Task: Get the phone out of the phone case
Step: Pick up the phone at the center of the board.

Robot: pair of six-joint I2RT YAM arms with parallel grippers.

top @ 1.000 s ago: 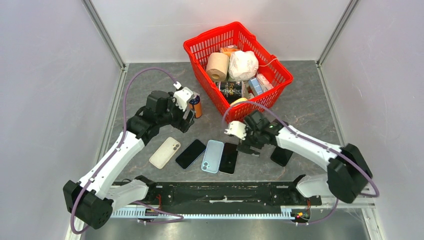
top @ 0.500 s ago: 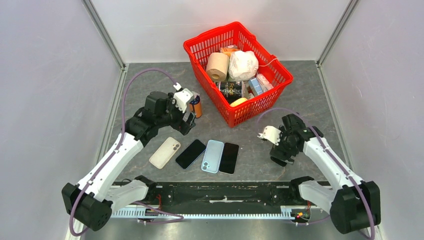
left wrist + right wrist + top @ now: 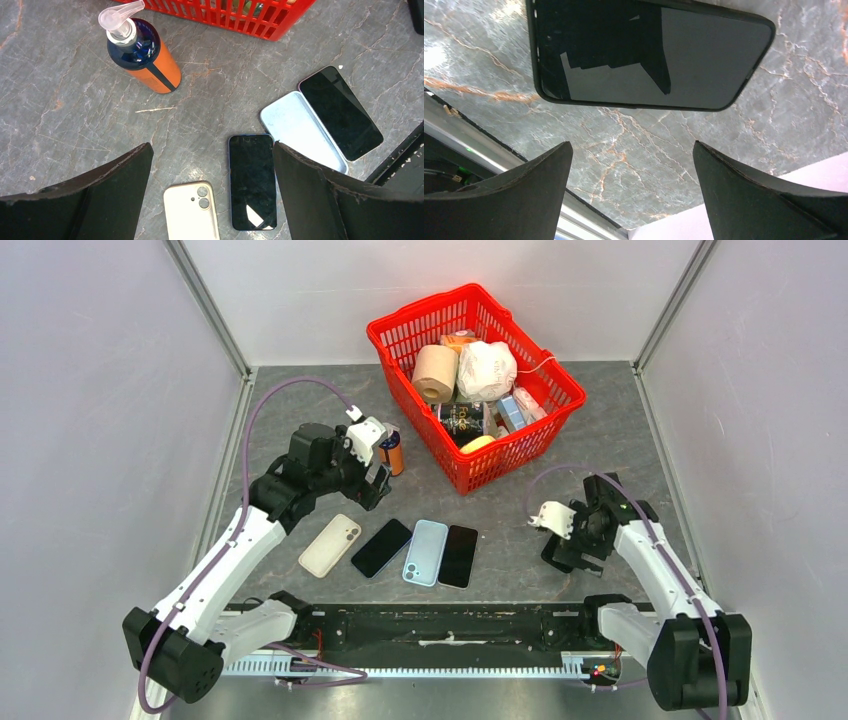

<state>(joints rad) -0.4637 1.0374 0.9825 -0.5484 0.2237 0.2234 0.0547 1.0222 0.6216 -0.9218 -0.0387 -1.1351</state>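
Observation:
Four flat pieces lie in a row near the front edge: a cream-cased phone (image 3: 330, 545) (image 3: 192, 212) face down, a black phone (image 3: 381, 547) (image 3: 252, 187) face up, a light blue case (image 3: 425, 552) (image 3: 302, 130) with a raised rim, and another black phone (image 3: 458, 556) (image 3: 340, 112). My left gripper (image 3: 378, 485) (image 3: 210, 150) hangs open above the table behind the cream phone, holding nothing. At the right, a black phone with a dark rim (image 3: 553, 552) (image 3: 649, 55) lies screen up. My right gripper (image 3: 573, 545) (image 3: 631, 145) hovers open just beside it, empty.
An orange and blue pump bottle (image 3: 392, 452) (image 3: 145, 52) stands close to my left gripper. Behind it is a red basket (image 3: 400, 325) (image 3: 280, 22) filled with rolls and packets. The table's front rail (image 3: 450, 625) and right wall (image 3: 804, 185) are near my right gripper.
My right arm has swung from the middle row of phones over to the black phone at the right. My left gripper has opened a little wider and stayed in place.

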